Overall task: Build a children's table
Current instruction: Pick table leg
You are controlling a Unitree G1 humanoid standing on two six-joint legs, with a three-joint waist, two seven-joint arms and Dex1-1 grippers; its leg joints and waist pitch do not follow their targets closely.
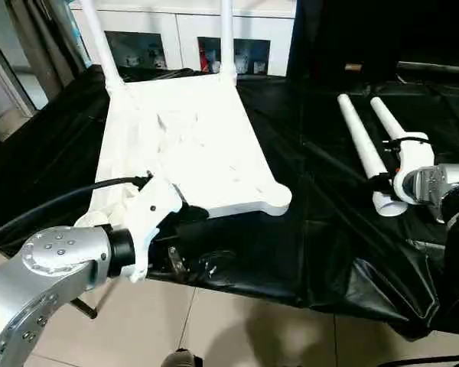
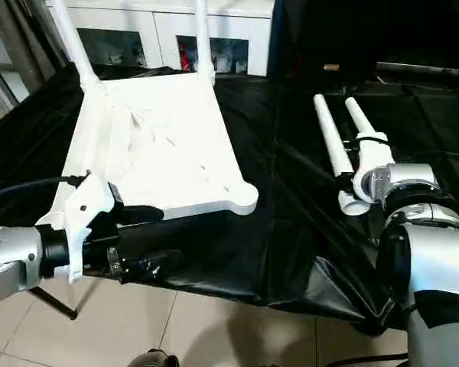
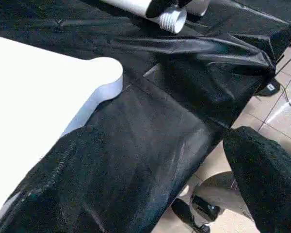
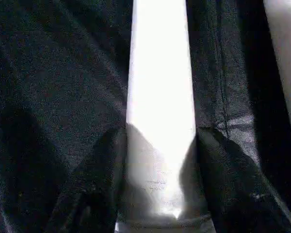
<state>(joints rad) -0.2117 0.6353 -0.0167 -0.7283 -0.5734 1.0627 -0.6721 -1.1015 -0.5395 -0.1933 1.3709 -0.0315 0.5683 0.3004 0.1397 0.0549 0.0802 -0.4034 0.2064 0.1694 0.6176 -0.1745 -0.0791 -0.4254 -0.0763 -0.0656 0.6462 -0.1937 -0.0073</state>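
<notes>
The white plastic tabletop [image 1: 187, 149] lies upside down on the black cloth [image 1: 321, 229]. The right gripper [image 4: 160, 184] clamps a loose white tube leg [image 4: 160, 92]; left gripper [image 2: 141, 237] gapes empty. Best squeeze squarely so it can't roll.

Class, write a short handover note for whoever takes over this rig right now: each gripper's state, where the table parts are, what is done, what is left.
Left gripper: open, at the near edge of the upturned white plastic tabletop.
Right gripper: fingers on either side of one loose white tube leg; the second loose leg lies beside it on the black cloth.
Done: two legs stand in the far corners.
Left: fit two loose legs into the near corners, then turn the table upright.
</notes>
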